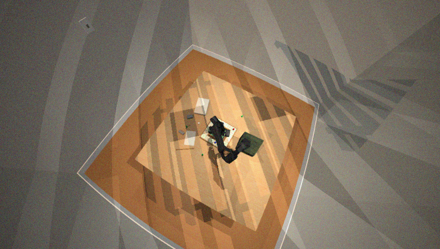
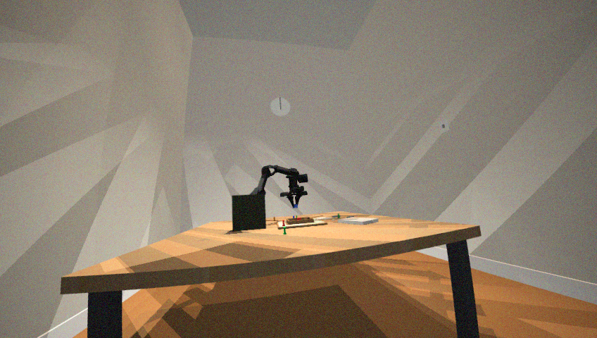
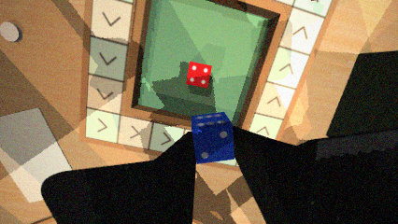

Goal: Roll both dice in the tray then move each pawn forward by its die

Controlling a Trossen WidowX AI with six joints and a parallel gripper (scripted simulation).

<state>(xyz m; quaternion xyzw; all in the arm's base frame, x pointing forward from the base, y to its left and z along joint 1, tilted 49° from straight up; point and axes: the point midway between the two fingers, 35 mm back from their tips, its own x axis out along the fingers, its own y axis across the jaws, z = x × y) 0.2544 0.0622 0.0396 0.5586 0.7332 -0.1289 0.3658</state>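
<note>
My gripper [image 2: 295,204] [image 3: 210,134] is shut on the blue die [image 3: 213,140] [image 2: 295,206] and holds it above the board, over the tray's near side in the wrist view. The red die [image 3: 199,75] lies in the green-floored tray [image 3: 234,58] with four pips up. Arrow squares run around the tray on the board [image 3: 107,58]. The red pawn [image 1: 233,129] [image 2: 283,222] stands on the board's right side in the top view. The blue pawn [image 1: 215,142] [image 2: 293,217] stands on the board's lower edge there; it is hidden in the wrist view.
Green pawns [image 1: 241,116] [image 2: 284,230] stand off the board. A dark green block [image 1: 257,144] [image 2: 248,213] is at the arm's base. Pale flat slabs [image 1: 202,106] [image 1: 189,138], small grey blocks [image 1: 189,116] [image 1: 181,132], a white disc [image 3: 10,32] and a thin stick [image 1: 185,149] lie left of the board.
</note>
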